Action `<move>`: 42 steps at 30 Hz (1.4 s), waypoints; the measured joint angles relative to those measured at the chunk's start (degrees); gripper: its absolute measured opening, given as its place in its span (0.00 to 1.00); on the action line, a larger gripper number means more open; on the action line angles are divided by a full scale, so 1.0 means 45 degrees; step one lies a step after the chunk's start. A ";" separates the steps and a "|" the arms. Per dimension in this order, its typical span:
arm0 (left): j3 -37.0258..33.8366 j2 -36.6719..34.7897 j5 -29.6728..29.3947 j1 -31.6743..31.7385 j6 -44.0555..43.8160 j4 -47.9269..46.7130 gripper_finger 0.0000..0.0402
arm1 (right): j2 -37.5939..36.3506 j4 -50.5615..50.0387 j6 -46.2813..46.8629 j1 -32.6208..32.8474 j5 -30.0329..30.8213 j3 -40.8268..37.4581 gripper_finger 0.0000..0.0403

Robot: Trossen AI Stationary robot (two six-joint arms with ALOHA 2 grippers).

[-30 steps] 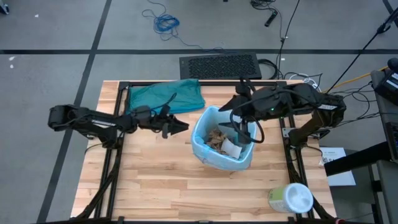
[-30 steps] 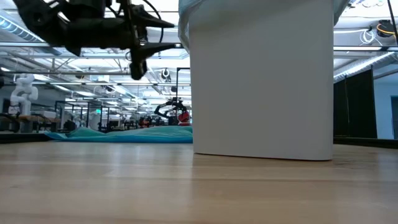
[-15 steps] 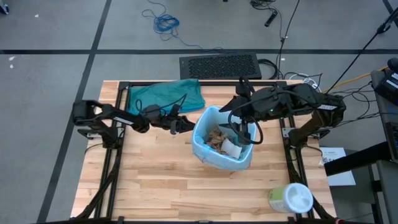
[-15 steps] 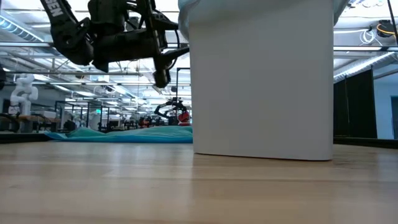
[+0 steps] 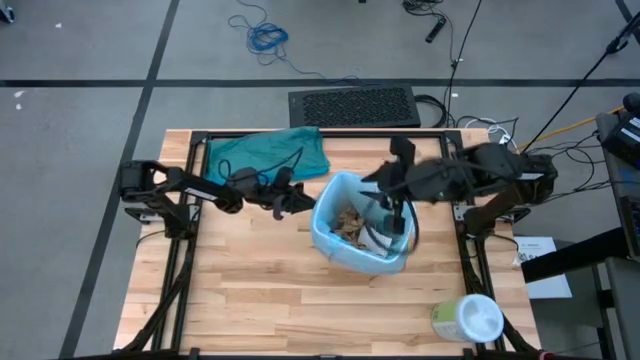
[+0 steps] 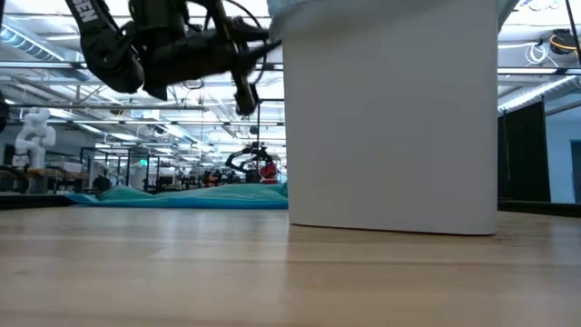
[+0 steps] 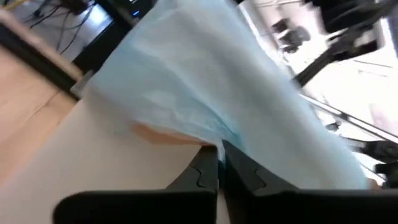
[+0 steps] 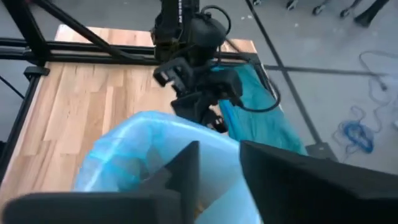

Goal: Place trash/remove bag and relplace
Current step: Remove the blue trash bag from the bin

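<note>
The white bin [image 5: 360, 262] stands mid-table, lined with the light-blue bag [image 5: 330, 195], whose rim is folded over the bin's edge. Trash, brown paper wads [image 5: 348, 222] with a white scrap, lies inside. My left gripper [image 5: 308, 205] is at the bin's left rim, shut on the bag's overhang [image 7: 186, 118]. My right gripper [image 5: 395, 222] hangs over the bin's right rim, blurred in the high view. In its wrist view the right gripper [image 8: 219, 171] has blue film beyond its fingers. My left gripper pinches the lower edge of the bag's overhang [image 7: 217, 144] between its two fingertips, outside the bin's white wall [image 7: 124, 168]. It comes in about level from the table's left. The film stays draped over the rim. My right gripper has nothing between its two fingers [image 8: 186, 168], slanting down from above at the bin's right side. The film lies below the fingers. The bag stays in the bin.
A darker teal-green plastic bag [image 5: 268, 153] lies spread at the table's far left. A white-and-green wipes tub [image 5: 468, 320] stands at the near right corner. Bare wood lies in front of the bin [image 6: 390, 118]. A black mat [image 5: 352, 105] lies on the floor beyond the table.
My left gripper has moved toward the table's right, from clear of the bin to its left rim, and has tipped upward. My right gripper has swung a little above the bin's right rim. The bin has shifted slightly toward the table's right.
</note>
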 joint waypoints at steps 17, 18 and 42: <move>0.1065 -0.4097 0.0638 0.0753 0.1877 -0.4033 0.00 | 0.0672 -0.4321 0.5838 0.3332 0.3319 -0.0199 0.00; 0.1400 -0.4271 0.0693 0.0753 0.2268 -0.4838 0.00 | 0.0749 -0.4331 0.5729 0.3560 0.3284 -0.0411 0.00; 0.4624 -0.4881 -0.0466 0.0466 0.6109 -1.2636 0.00 | 0.1594 -0.1971 0.6485 0.7312 0.7777 -0.9312 0.04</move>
